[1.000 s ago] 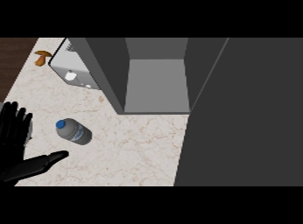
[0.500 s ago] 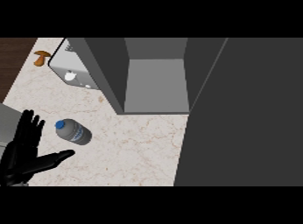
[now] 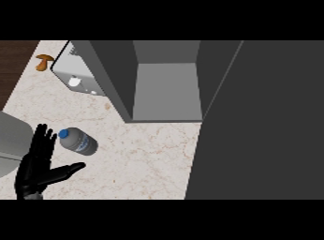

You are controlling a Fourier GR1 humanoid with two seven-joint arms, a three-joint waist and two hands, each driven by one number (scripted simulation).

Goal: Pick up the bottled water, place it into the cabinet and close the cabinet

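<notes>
Bottle (image 3: 80, 142), greyish and blue-capped

Black left hand (image 3: 35, 172) low at the view's left, wrist near the lower edge, open: fingers (image 3: 41, 140) straight, close together, pointing up the view, thumb (image 3: 69, 168) splayed out to the right, nothing held between them.

The left hand (image 3: 35, 171) has shifted from the view's 9 o'clock edge toward 3 o'clock, closing on the bottle (image 3: 78, 141). Its straight fingertips now stand just beside the blue cap (image 3: 64, 133), which lies at the hand's 1 o'clock. The hand looks smaller than before. Its grey forearm (image 3: 4, 140), already partly seen earlier, now fills the 9 o'clock edge.
</notes>
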